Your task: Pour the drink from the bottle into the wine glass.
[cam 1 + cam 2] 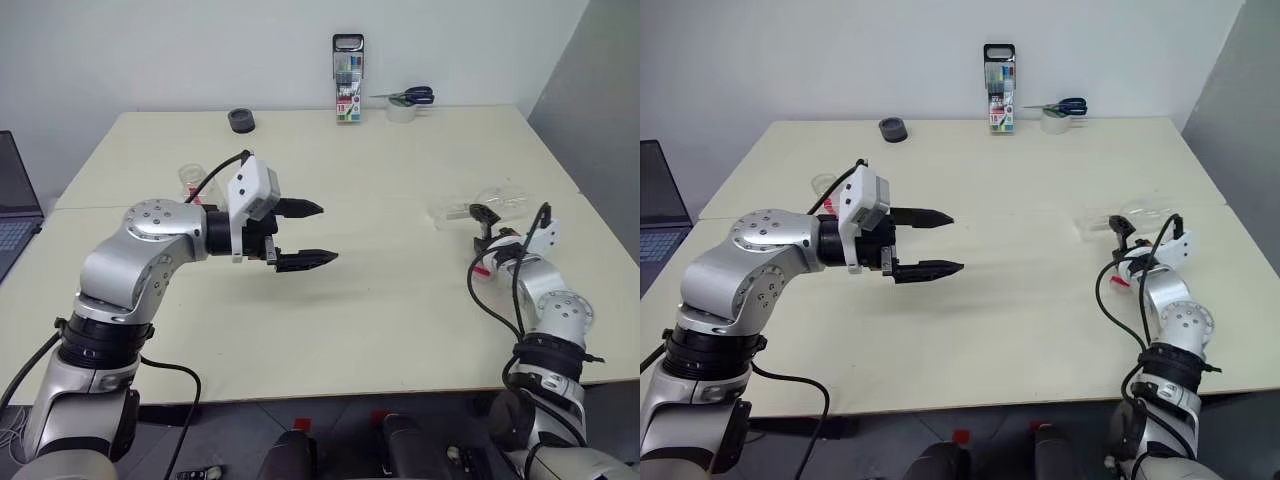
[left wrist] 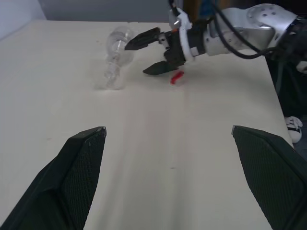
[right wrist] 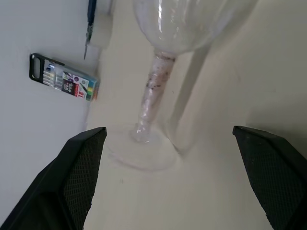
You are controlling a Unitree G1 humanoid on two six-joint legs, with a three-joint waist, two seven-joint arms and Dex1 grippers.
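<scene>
The wine glass point(image 1: 480, 206) lies on its side on the right of the table, clear and with no liquid showing in it; its stem point(image 3: 153, 91) and foot point(image 3: 139, 149) are close in the right wrist view. My right gripper point(image 1: 484, 228) is open right at the glass, one finger over the bowl point(image 2: 120, 40), not closed on it. My left gripper point(image 1: 327, 233) hangs open and holds nothing above the table's middle, pointing toward the glass. A small clear thing with a touch of red point(image 1: 190, 178), apparently the bottle, shows behind my left arm, mostly hidden. The drink cannot be made out.
A small red piece point(image 2: 176, 76) lies on the table under my right wrist. At the far edge stand a marker pack point(image 1: 348, 65), scissors on a tape roll point(image 1: 405, 100) and a black roll point(image 1: 241, 120). A laptop point(image 1: 15, 205) sits at the left edge.
</scene>
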